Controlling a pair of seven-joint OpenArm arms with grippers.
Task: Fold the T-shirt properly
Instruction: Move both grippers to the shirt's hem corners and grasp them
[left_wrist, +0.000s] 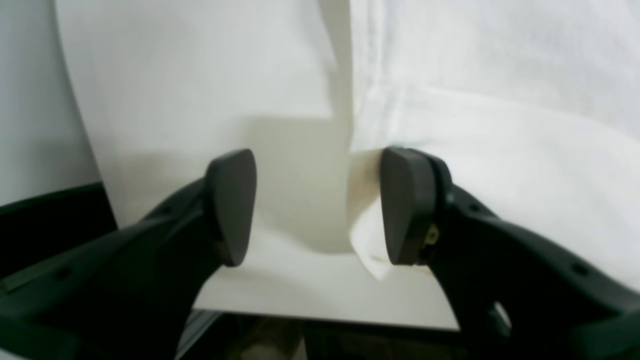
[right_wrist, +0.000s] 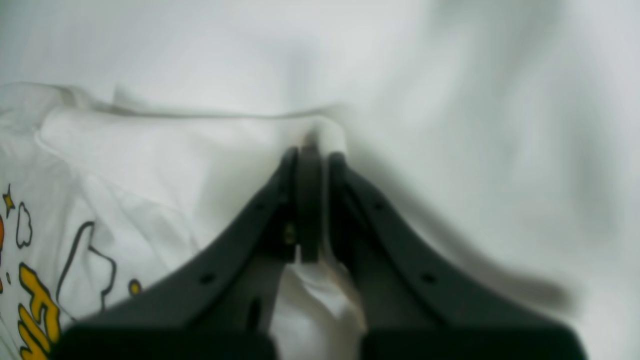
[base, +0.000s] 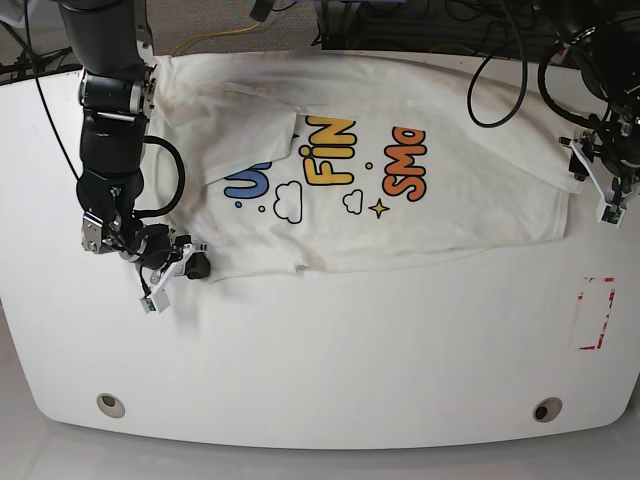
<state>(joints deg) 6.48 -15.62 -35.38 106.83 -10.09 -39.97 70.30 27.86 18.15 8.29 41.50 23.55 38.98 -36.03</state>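
Note:
The white T-shirt (base: 400, 210) lies spread on the white table (base: 330, 360), its blue, yellow and orange lettering facing up. In the base view my right gripper (base: 200, 266) sits at the shirt's near left corner. The right wrist view shows that gripper (right_wrist: 312, 150) shut on a pinched fold of the T-shirt (right_wrist: 150, 160). At the shirt's right edge, my left gripper (base: 592, 180) is open. Seen from the left wrist, the left gripper (left_wrist: 320, 207) has its jaws wide apart, and the edge of the T-shirt (left_wrist: 500, 125) lies against the right fingertip (left_wrist: 407, 205).
A red-outlined rectangle (base: 597, 312) is marked on the table at the right. Two round holes (base: 110, 404) (base: 546, 409) sit near the front edge. Black cables (base: 500, 70) hang along the back.

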